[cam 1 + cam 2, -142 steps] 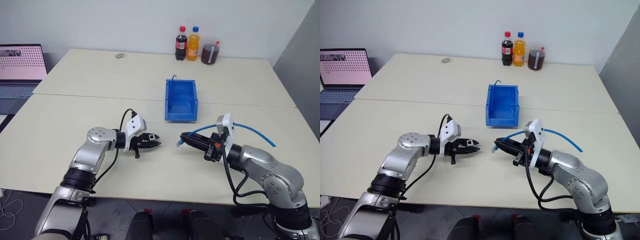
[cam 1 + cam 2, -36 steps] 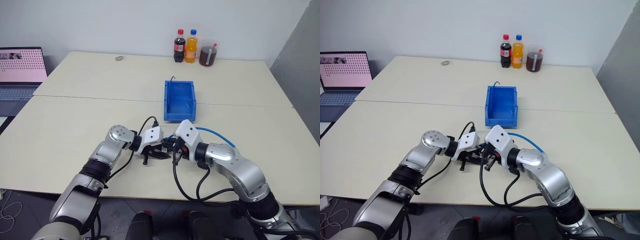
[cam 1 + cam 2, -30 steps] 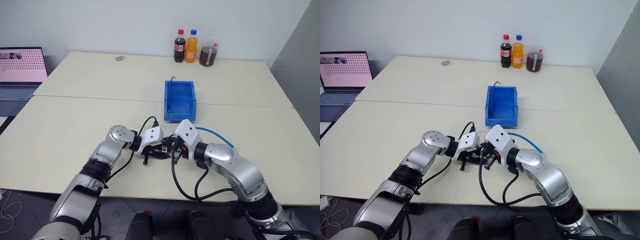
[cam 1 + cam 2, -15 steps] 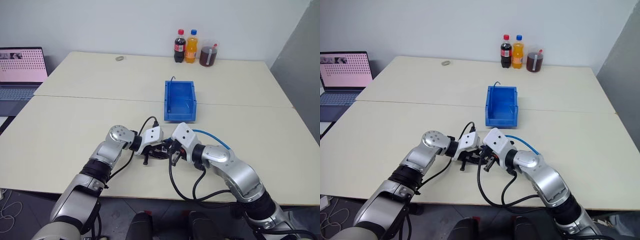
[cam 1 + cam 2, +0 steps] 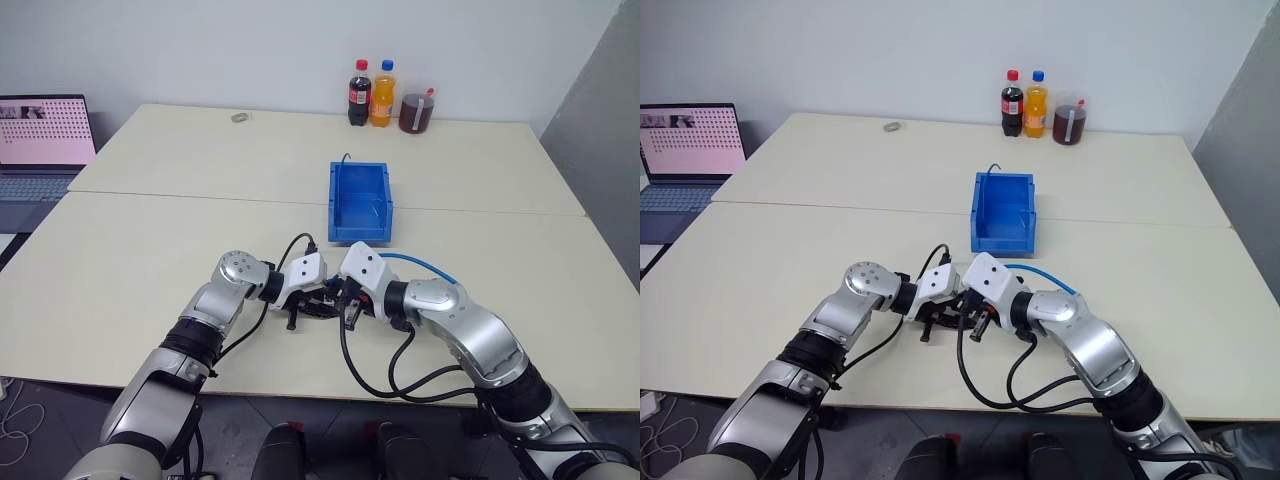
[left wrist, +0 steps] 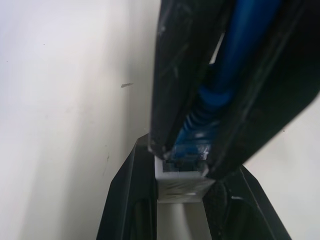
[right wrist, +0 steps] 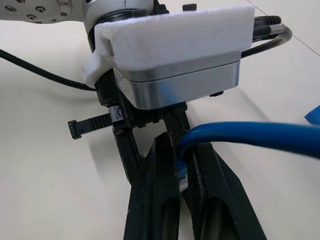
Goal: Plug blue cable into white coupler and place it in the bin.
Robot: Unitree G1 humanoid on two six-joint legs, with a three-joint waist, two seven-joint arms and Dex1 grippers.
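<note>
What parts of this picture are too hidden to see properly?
- Plug seating: in the left wrist view the right gripper covers where the blue cable meets the white coupler.
- Bin contents: the near wall hides only the near edge of its floor in the head views.
- Cable's far end: behind the right arm.

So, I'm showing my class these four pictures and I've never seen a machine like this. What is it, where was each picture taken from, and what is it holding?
It is a two-armed humanoid robot at a pale table. The two wide pictures come from cameras in its head, looking down over its arms. The two close-ups come from a camera on each wrist. The right gripper is shut on the blue cable, pressing its plug against the white coupler, which the left gripper holds. Farther back stand the blue bin, three drinks, a small grey object and a laptop.
</note>
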